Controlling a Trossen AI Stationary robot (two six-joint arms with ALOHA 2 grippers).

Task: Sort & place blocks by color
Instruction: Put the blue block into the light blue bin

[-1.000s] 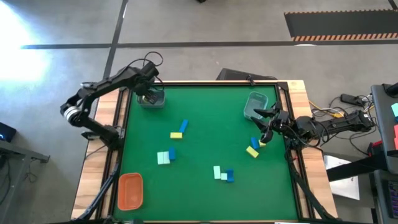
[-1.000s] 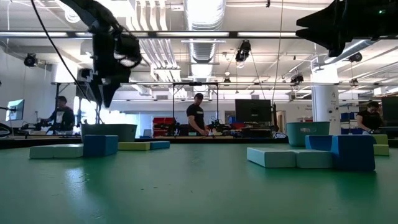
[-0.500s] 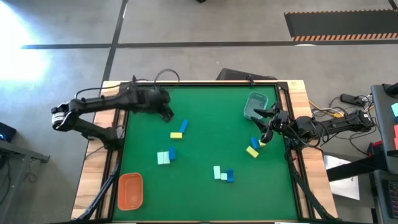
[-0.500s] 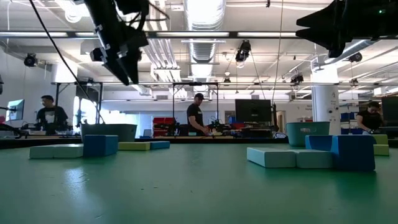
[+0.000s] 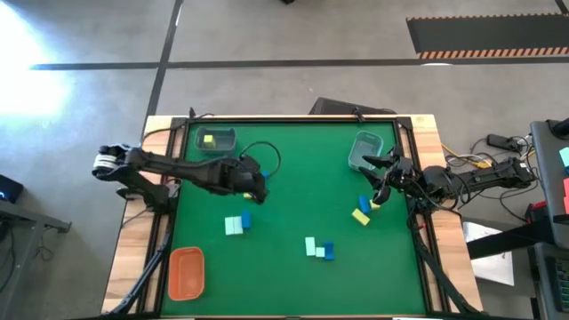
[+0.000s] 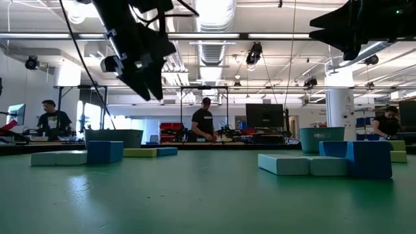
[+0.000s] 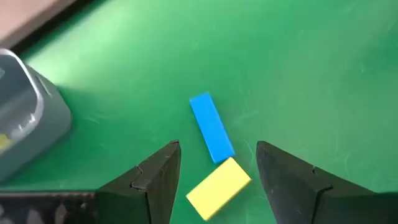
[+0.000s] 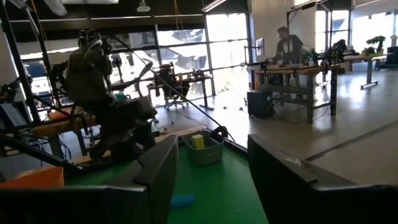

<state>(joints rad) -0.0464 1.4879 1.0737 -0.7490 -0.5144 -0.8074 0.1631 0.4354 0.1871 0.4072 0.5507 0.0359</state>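
My left gripper [image 5: 254, 188] [image 7: 217, 149] hangs open above a yellow brick [image 7: 218, 188] and a blue brick [image 7: 211, 127] that lie end to end on the green mat, one finger on either side, touching neither. My right gripper [image 5: 382, 180] [image 8: 211, 158] waits open near the table's right edge, beside the right grey-blue tray [image 5: 366, 151]. A blue block [image 5: 364, 204] and a yellow block [image 5: 360, 216] lie just below it. The far-left grey-blue tray [image 5: 216, 140] holds a yellow block [image 5: 208, 139]. Mint and blue blocks [image 5: 236, 223] [image 5: 319, 249] lie nearer the front.
An orange tray [image 5: 187, 271] sits at the near-left corner. The middle of the mat between the block groups is bare. Wooden rails edge the table on both sides. People stand at benches in the room behind.
My left gripper has swung away from the far-left tray, toward the table's middle and near side, and now hovers over the yellow and blue brick pair. The tray, uncovered, shows a yellow block in it. My right arm has kept still.
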